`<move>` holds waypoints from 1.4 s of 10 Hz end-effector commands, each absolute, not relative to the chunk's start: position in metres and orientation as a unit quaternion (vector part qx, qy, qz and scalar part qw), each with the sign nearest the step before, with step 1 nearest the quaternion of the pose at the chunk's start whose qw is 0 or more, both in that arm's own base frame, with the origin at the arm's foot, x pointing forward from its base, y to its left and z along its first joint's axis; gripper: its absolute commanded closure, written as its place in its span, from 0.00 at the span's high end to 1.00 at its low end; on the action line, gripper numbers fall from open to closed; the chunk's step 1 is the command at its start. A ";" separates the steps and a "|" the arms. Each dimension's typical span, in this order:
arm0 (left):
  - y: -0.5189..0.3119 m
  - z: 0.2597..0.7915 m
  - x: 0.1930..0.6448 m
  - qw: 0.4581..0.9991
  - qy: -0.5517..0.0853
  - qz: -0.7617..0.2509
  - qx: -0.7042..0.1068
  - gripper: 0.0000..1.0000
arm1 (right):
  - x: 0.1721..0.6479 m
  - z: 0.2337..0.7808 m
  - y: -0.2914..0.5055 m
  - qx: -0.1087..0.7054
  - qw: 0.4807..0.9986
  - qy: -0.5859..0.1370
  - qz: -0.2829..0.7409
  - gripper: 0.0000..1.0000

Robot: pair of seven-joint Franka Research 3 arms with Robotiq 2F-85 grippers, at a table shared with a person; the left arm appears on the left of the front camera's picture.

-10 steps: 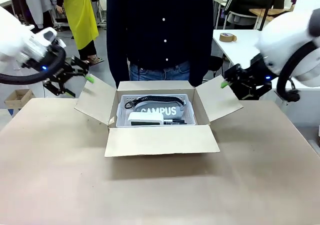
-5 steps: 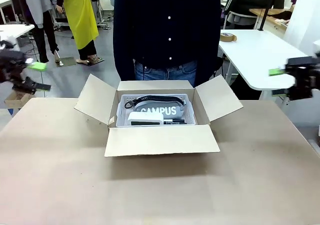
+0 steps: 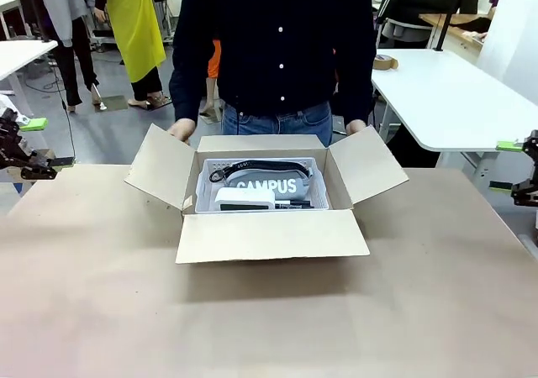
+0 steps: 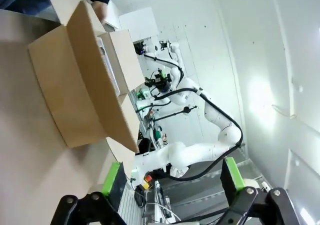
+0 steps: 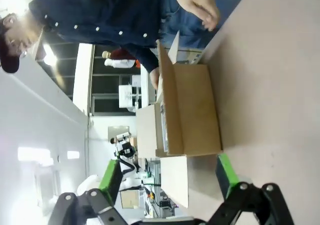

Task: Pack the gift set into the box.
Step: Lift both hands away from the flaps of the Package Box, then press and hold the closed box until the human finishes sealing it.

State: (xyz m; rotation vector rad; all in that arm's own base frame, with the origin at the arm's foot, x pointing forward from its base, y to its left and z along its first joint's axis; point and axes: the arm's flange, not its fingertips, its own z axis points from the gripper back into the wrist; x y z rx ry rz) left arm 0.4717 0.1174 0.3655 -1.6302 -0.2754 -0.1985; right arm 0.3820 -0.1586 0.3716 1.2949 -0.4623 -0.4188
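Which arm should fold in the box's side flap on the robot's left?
Left, likely. The left gripper hangs open at the table's left edge, on that flap's side; the right gripper sits across the box at the right edge.

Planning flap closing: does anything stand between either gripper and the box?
Nothing visible does: bare table separates the left gripper and the right gripper from the box. A person's hands are at its far flaps.
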 end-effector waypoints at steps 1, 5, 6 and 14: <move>0.111 0.385 0.453 0.680 -0.142 -0.121 -0.709 1.00 | 0.378 0.396 -0.149 0.597 0.758 -0.215 -0.150 1.00; 0.111 0.385 0.453 0.680 -0.142 -0.121 -0.709 1.00 | 0.378 0.396 -0.149 0.597 0.758 -0.215 -0.150 1.00; 0.111 0.385 0.453 0.680 -0.142 -0.121 -0.709 1.00 | 0.378 0.396 -0.149 0.597 0.758 -0.215 -0.150 1.00; 0.111 0.385 0.453 0.680 -0.142 -0.121 -0.709 1.00 | 0.378 0.396 -0.149 0.597 0.758 -0.215 -0.150 1.00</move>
